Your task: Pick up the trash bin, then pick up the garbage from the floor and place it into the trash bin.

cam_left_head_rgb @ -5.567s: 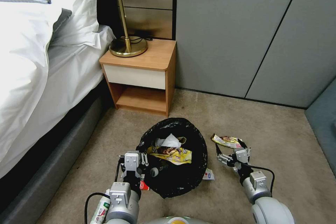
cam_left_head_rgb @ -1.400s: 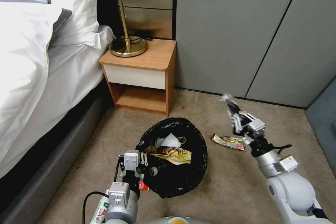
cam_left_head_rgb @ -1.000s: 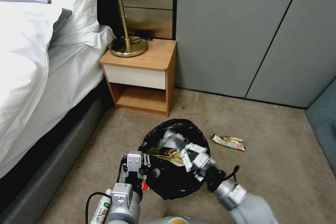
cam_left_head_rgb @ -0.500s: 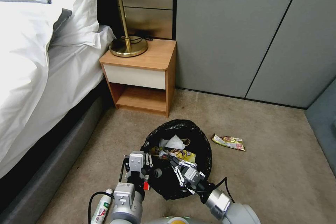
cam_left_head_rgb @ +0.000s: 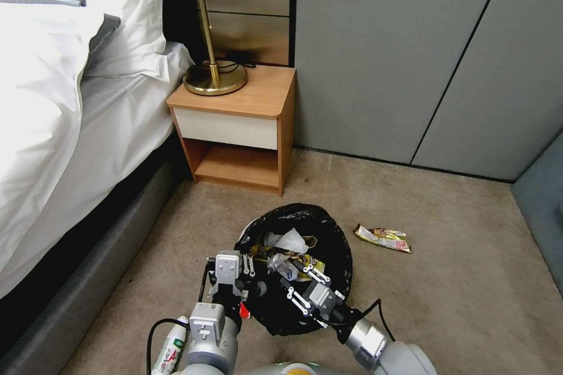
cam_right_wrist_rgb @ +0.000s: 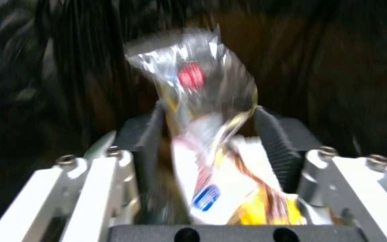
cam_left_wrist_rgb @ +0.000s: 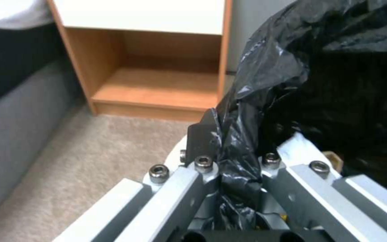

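The right gripper (cam_left_head_rgb: 285,272) hangs over the mouth of the small round white plastic trash bin lined with a crinkly black bag (cam_left_head_rgb: 337,231), and its fingers stand parted with a crumpled clear wrapper bearing a red dot and a blue mark (cam_right_wrist_rgb: 200,134) loose between them. The wrapper sits in the gap, apart from the pad at nine o'clock and brushing or just beside the ribbed pad at three o'clock; I cannot tell which. I judge it released, or close to it.

What worries me is that a light, springy film like this may cling to a pad or a finger link and ride back out with the arm. If it does, it could land on the carpet again.

The left gripper (cam_left_wrist_rgb: 233,164) is clenched on the folded black liner at the bin's rim, at about eight o'clock on the bin in the head view. Thin plastic could slip or stretch in that pinch, and the bin might then tilt and spill the white tissue (cam_left_head_rgb: 291,240) and the yellow wrapper (cam_left_head_rgb: 308,261) already inside.

On the floor, a flattened yellow and red snack wrapper (cam_left_head_rgb: 382,237) lies at three o'clock from the bin, just beside it. A green-labelled bottle (cam_left_head_rgb: 169,351) lies near the left arm, at seven o'clock from the bin.
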